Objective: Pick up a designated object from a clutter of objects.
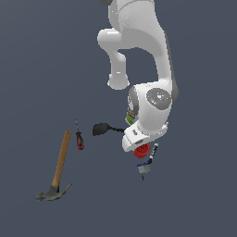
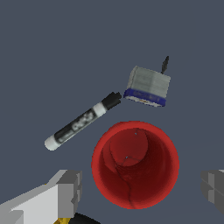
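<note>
The red cup (image 2: 134, 164) stands upright with its mouth open to the wrist camera. In the exterior view the red cup (image 1: 141, 150) shows just under the white hand, partly covered by it. My gripper (image 2: 140, 188) is open, one finger (image 2: 65, 192) on each side of the cup with gaps between the fingers and its rim. The gripper itself is hidden behind the hand in the exterior view. The cup is not held.
A black-and-white marker (image 2: 83, 121) and a small grey-and-blue block (image 2: 147, 86) lie close beside the cup. A black spoon (image 1: 104, 128), a red-handled screwdriver (image 1: 79, 138) and a wooden-handled hammer (image 1: 58, 169) lie towards the exterior view's left. The white bottle (image 1: 131, 115) shows partly behind the hand.
</note>
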Robot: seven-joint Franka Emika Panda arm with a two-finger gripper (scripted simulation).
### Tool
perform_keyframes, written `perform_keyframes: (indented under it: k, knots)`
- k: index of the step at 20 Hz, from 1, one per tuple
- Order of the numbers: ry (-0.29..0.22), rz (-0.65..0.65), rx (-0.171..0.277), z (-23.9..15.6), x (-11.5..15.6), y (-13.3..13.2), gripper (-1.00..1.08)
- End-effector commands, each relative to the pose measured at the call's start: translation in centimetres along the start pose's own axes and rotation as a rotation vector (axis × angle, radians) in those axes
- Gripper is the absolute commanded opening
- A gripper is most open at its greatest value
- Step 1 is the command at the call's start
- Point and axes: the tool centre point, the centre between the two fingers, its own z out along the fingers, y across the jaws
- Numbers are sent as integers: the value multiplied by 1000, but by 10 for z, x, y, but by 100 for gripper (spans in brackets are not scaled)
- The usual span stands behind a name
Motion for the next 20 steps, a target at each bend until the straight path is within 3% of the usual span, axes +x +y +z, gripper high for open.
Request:
perform_keyframes:
  k: [1,18,19,20]
  knots:
    - [1,0,0,0,0,0,100]
    - [3,-3,0,51,1,0,100]
    - [3,-3,0,51,1,0,-100]
    - [3,-3,0,51,1,0,-100]
